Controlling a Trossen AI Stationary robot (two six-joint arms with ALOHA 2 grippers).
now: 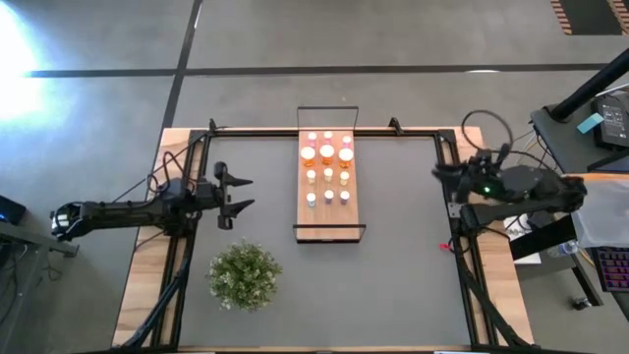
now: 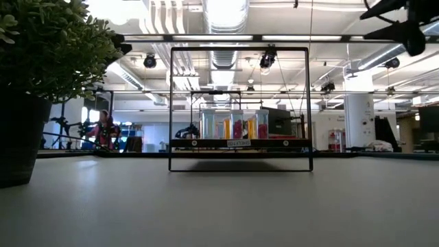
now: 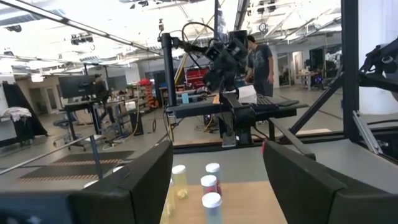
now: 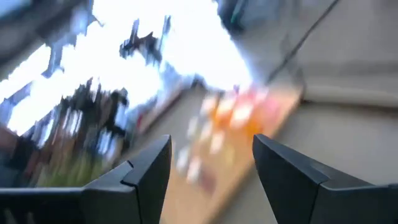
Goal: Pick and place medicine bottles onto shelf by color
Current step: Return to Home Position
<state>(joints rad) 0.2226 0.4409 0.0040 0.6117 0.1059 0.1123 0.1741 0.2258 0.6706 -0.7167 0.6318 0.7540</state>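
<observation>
medicine bottles (image 1: pixel 327 169): white caps, pink, orange and pale bodies | shelf (image 1: pixel 330 221): light-brown wood, thin black wire frame | tabletop (image 1: pixel 393 256): dark grey mat, pale wood edges | plant (image 1: pixel 244 275): green, light-flecked | my left pincer (image 1: pixel 246 193): black | my right pincer (image 4: pixel 211 140): black

White ceiling ducts (image 2: pixel 161 17) and bright lights (image 2: pixel 223 8) hang high beyond the left gripper (image 3: pixel 216 146). A person (image 3: pixel 260 59) stands far ahead of it. The floor (image 1: pixel 393 34) is grey.
</observation>
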